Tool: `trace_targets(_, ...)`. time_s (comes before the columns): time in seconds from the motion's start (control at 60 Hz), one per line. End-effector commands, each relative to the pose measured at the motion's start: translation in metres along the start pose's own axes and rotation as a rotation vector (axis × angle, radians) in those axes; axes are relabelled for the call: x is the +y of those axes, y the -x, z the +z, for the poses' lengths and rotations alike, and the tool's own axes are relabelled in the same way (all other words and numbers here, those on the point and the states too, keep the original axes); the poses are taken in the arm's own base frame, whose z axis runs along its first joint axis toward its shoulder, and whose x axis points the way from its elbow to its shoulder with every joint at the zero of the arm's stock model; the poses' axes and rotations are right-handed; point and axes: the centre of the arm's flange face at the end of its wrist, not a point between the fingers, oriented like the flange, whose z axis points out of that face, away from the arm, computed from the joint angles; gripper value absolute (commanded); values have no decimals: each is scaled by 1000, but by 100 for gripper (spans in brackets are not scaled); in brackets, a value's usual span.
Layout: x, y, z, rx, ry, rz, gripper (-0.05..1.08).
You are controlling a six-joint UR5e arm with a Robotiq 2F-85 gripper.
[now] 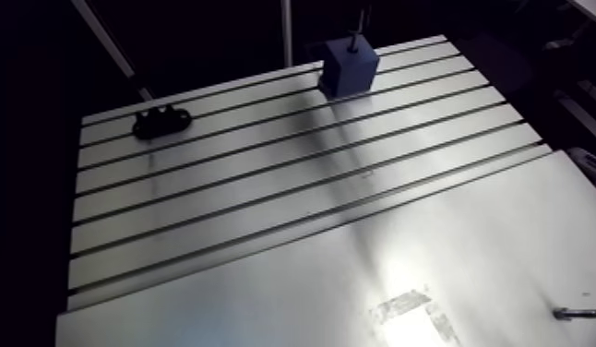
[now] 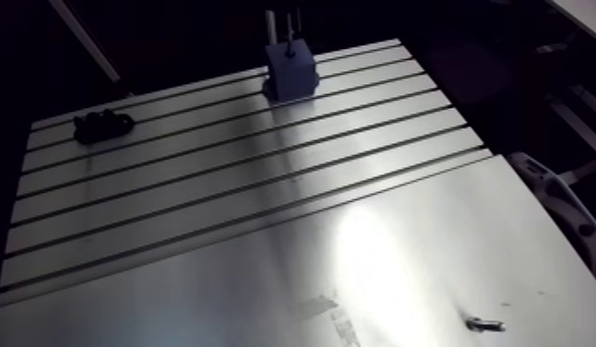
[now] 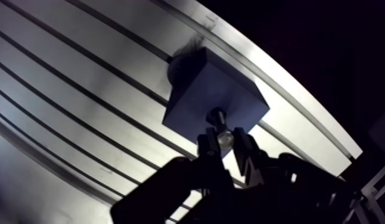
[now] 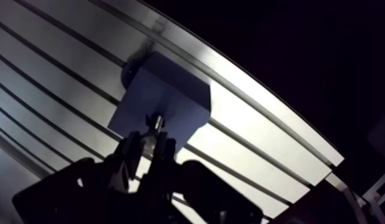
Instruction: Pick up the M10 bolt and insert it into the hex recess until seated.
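A blue block (image 3: 201,95) stands on the slotted table near its far edge, also seen in the arm view as the blue block (image 1: 348,65). My gripper (image 3: 226,146) hangs right over the block's top face, shut on a shiny M10 bolt (image 3: 223,137). The bolt points down at the block, and its lower end (image 3: 216,115) meets the top face near its middle. The hex recess itself is hidden under the bolt. In the arm view only the finger ends (image 1: 358,26) show above the block.
A black clamp-like part (image 1: 161,122) lies on the table's far left. A small loose metal bolt (image 1: 577,314) rests on the smooth plate at the near right. Slots (image 1: 292,175) run across the table.
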Motion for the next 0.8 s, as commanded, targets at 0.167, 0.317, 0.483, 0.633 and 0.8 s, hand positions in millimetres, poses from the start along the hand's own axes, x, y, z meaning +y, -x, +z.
trace_targets(0.167, 0, -1, 0, 6, -3, 1, 102)
trace_targets(0.317, 0, -1, 1, 6, -3, 1, 102)
trace_targets(0.483, 0, -1, 0, 6, -3, 2, 102)
trace_targets(0.633, 0, -1, 0, 7, -2, 1, 102)
trace_targets(0.8, 0, 0, 2, 5, -5, 2, 102)
